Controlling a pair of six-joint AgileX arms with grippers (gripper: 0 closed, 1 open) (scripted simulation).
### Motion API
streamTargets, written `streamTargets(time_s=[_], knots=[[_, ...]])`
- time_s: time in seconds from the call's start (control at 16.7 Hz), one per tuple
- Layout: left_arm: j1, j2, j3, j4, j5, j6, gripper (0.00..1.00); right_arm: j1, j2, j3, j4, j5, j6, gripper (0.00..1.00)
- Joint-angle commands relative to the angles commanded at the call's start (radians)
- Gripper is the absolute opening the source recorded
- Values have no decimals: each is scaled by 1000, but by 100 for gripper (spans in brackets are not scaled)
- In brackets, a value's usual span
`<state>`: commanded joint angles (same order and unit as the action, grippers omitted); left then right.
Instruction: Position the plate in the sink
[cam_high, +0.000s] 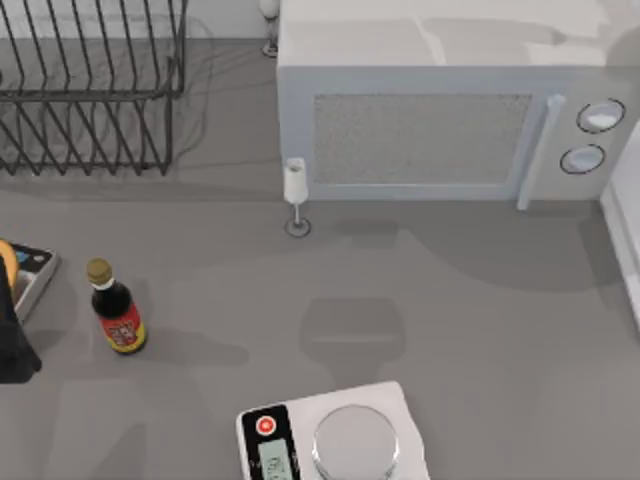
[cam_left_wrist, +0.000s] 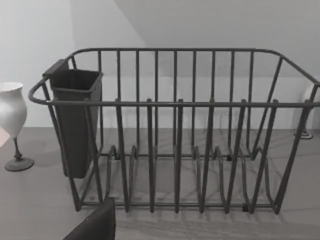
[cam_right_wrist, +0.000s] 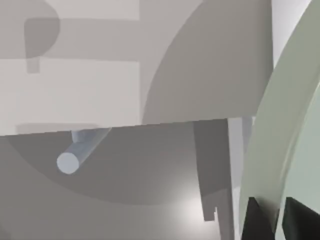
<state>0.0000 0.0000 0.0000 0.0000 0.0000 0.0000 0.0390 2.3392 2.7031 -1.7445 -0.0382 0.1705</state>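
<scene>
Between the right hand (cam_right_wrist: 277, 220) fingers, clamped by its rim, the plate (cam_right_wrist: 290, 125) stands on edge.

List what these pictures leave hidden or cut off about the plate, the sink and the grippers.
- Plate: right wrist view; the picture edge cuts off all but a curved rim band.
- Right gripper: dark fingers beside the plate rim, all but the tips off-picture.
- Sink: top view, a strip at the right edge; basin unseen.
- Left gripper: one dark corner, fingers unreadable.
</scene>
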Motion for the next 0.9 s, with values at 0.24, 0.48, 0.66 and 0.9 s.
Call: streamTargets(time_s=[0.24, 0.48, 0.66, 0.9], knots=[[0, 0, 0, 0, 0, 0, 100, -97, 228, 155, -4, 24, -144, 0], [0, 0, 0, 0, 0, 0, 100, -122, 364, 198, -14, 46, -224, 0], [0, 0, 0, 0, 0, 0, 100, -121, 372, 199, -15, 47, -228, 0], [0, 0, 0, 0, 0, 0, 100, -121, 372, 199, -15, 47, -228, 15]])
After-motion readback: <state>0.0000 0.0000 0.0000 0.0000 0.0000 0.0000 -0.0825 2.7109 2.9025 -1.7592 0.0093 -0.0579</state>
